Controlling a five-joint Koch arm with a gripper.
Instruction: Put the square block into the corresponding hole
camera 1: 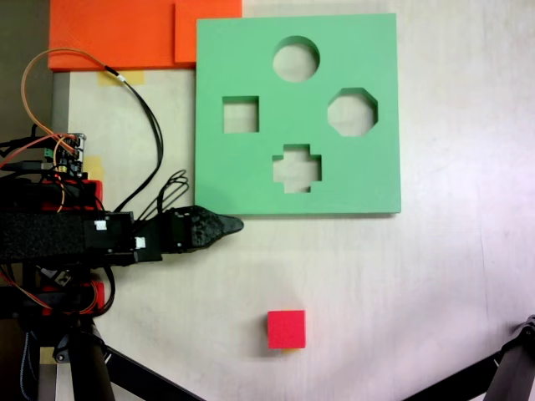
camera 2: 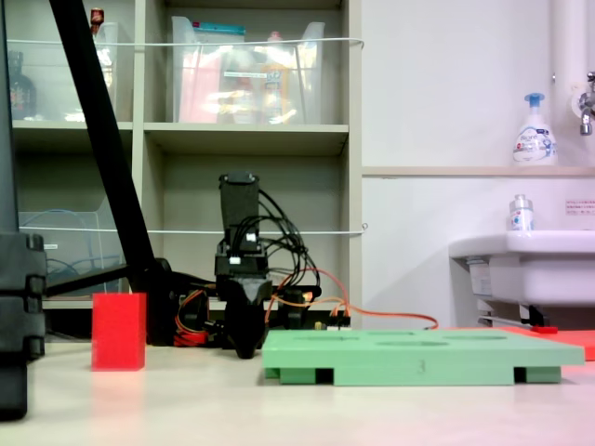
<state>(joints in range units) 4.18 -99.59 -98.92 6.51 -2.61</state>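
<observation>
Red square block (camera 1: 287, 328) alone on tabletop (camera 1: 435, 276), well apart from pincer (camera 1: 236, 224); pincer state unclear. Best approached from above, faces squared.

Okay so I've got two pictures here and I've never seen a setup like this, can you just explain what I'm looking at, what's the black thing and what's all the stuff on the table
The black thing is a small robot arm; its gripper is the pointed tip. One picture looks straight down at the table, the other looks across it from table height. On the table lie a green foam board with four cutouts, including a square hole, and a red cube standing apart from it. Orange foam slabs sit at the far edge. The gripper holds nothing; whether it is open is unclear.
</observation>
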